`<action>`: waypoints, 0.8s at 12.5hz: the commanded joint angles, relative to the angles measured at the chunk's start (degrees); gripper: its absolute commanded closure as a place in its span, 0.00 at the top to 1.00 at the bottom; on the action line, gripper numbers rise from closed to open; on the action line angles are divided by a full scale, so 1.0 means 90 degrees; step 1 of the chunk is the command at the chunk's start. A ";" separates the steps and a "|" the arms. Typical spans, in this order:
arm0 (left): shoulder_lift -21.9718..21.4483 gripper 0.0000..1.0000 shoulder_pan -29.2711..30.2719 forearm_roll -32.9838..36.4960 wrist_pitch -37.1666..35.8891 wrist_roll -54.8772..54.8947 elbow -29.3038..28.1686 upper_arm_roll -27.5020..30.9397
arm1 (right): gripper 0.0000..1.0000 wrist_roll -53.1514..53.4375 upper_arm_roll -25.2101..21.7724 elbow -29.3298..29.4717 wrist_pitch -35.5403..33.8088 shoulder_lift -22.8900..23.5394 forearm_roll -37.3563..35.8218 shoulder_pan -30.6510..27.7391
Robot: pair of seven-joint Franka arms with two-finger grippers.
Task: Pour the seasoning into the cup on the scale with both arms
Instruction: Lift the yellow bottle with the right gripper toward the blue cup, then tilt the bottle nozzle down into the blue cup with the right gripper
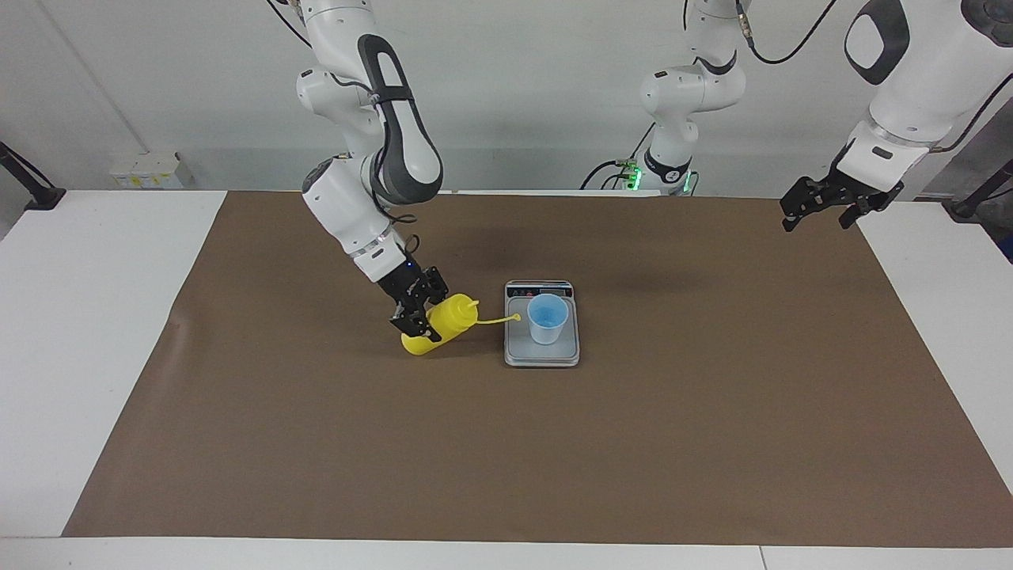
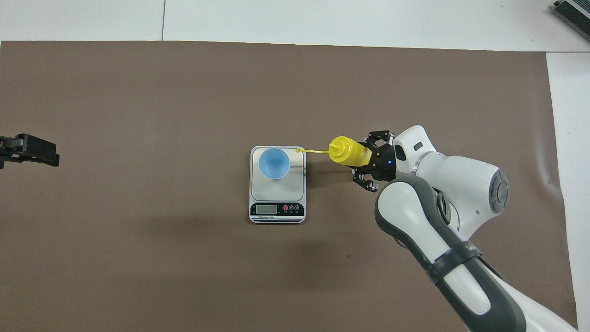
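Observation:
My right gripper (image 1: 426, 319) is shut on the yellow seasoning bottle (image 1: 453, 315) and holds it tilted low over the mat, beside the scale (image 1: 518, 354) toward the right arm's end. The nozzle points at the scale. The bottle's tethered cap (image 1: 518, 317) reaches over the scale's edge. The light blue cup (image 1: 548, 317) stands upright on the weighing plate. In the overhead view the bottle (image 2: 346, 151), right gripper (image 2: 365, 159), cup (image 2: 274, 163) and scale (image 2: 298, 186) show too. My left gripper (image 1: 819, 210) waits open and empty, raised over the mat's edge at the left arm's end (image 2: 32, 151).
A brown mat (image 1: 506, 443) covers most of the white table (image 1: 71, 317). The scale's dark display strip (image 2: 276, 210) faces the robots. The right arm's white elbow (image 2: 461, 184) hangs over the mat near the bottle.

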 commanded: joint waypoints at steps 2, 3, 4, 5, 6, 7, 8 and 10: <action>-0.0114 1.00 0.0054 0.0117 -0.0028 -0.0010 -0.0082 -0.0031 | 0.29 0.1182 -0.0022 -0.0009 0.0076 -0.0108 -0.1228 0.0159; -0.0114 1.00 0.0054 0.0117 -0.0028 -0.0010 -0.0072 -0.0031 | 0.29 0.1446 -0.0022 0.0010 0.0038 -0.0108 -0.1570 0.0159; -0.0114 1.00 0.0054 0.0117 -0.0028 -0.0010 -0.0072 -0.0031 | 0.29 0.1807 -0.0022 0.0010 0.0037 -0.0108 -0.1902 0.0178; -0.0114 1.00 0.0054 0.0117 -0.0028 -0.0010 -0.0072 -0.0031 | 0.29 0.2255 -0.0022 0.0010 0.0037 -0.0108 -0.2331 0.0314; -0.0114 1.00 0.0054 0.0117 -0.0028 -0.0010 -0.0082 -0.0031 | 0.29 0.2733 -0.0031 0.0010 0.0028 -0.0108 -0.2828 0.0344; -0.0114 1.00 0.0054 0.0117 -0.0028 -0.0010 -0.0072 -0.0031 | 0.29 0.3241 -0.0032 0.0020 -0.0011 -0.0108 -0.3442 0.0344; -0.0114 1.00 0.0054 0.0117 -0.0028 -0.0010 -0.0082 -0.0031 | 0.29 0.3739 -0.0022 0.0030 -0.0060 -0.0118 -0.3980 0.0344; -0.0114 1.00 0.0054 0.0117 -0.0028 -0.0010 -0.0072 -0.0031 | 0.29 0.4628 -0.0022 0.0059 -0.0284 -0.0137 -0.5025 0.0393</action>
